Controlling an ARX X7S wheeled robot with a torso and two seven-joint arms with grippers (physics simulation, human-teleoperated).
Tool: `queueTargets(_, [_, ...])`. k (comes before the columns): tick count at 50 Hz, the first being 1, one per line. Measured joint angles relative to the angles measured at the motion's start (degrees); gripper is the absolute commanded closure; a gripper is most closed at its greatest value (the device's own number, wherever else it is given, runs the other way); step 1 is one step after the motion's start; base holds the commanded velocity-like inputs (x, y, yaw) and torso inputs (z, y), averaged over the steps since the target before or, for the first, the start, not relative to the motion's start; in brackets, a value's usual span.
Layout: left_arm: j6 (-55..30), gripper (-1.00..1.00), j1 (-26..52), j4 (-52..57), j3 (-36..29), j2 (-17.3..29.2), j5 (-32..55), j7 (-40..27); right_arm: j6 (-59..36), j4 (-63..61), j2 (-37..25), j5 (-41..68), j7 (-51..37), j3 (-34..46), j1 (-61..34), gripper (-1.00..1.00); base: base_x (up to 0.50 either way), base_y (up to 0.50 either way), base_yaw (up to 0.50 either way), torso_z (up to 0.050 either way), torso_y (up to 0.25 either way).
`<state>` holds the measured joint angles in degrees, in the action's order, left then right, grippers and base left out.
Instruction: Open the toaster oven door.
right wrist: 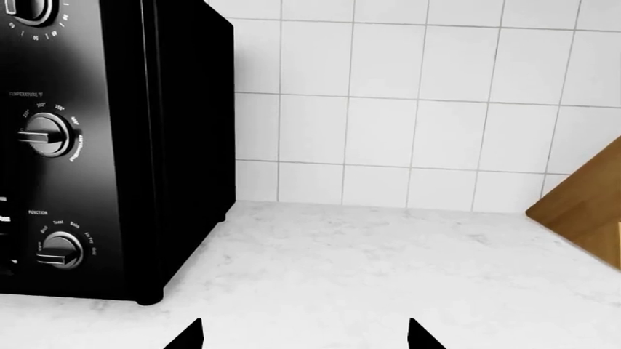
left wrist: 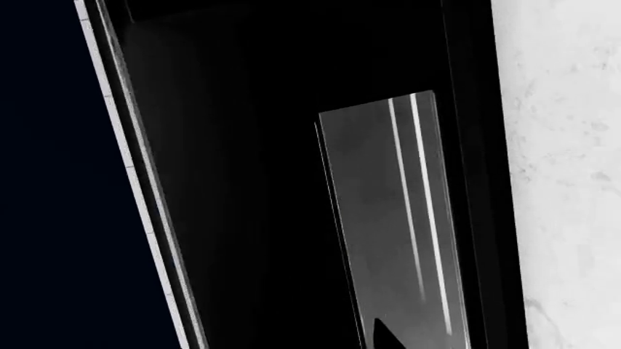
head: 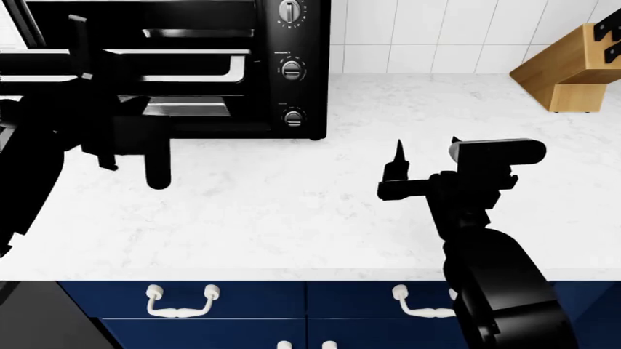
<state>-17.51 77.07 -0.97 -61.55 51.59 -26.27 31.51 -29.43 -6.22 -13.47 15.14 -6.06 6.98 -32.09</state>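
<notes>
At the far left of the head view, the left gripper (head: 97, 123) is seen pressed up against the front of the toaster oven (head: 291, 43), over the door (head: 194, 69) — whether its jaws are parted or clamped on anything cannot be told. Further right, the right gripper (head: 427, 163) is held above the bare marble counter (head: 291, 211), jaws spread and empty — well apart from the knife block (head: 568, 69).

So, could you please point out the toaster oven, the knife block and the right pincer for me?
toaster oven (right wrist: 126, 145): right wrist view, its glossy black side wall.
knife block (head: 572, 69): head view, its sloped wooden face.
right pincer (head: 427, 153): head view, midway between its fingertips.
</notes>
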Motion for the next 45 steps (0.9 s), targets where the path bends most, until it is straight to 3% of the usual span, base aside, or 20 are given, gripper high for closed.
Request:
queueTargets(14, [-11.27,1.00,-8.98,19.58,-0.71,8.28,2.80,3.47,0.36,-0.32,-0.29,0.87,-0.16,-0.56,0.20,-1.00,0.00,0.00,0.00,0.000,0.001])
queueTargets(25, [-17.15,1.00,-15.21,31.93,-1.68,12.73,4.25,2.38,0.72,-0.54,-0.57,1.43,-0.33,-0.97,0.63,-1.00,0.00,0.00,0.00,0.000,0.003])
queueTargets(45, [-16.56,1.00,-24.80,30.42,-5.74,12.29,3.37,-5.33,1.90,-0.19,-1.42,1.93,-0.80,-1.87,2.26,-1.00,0.00,0.00,0.00,0.000,0.000])
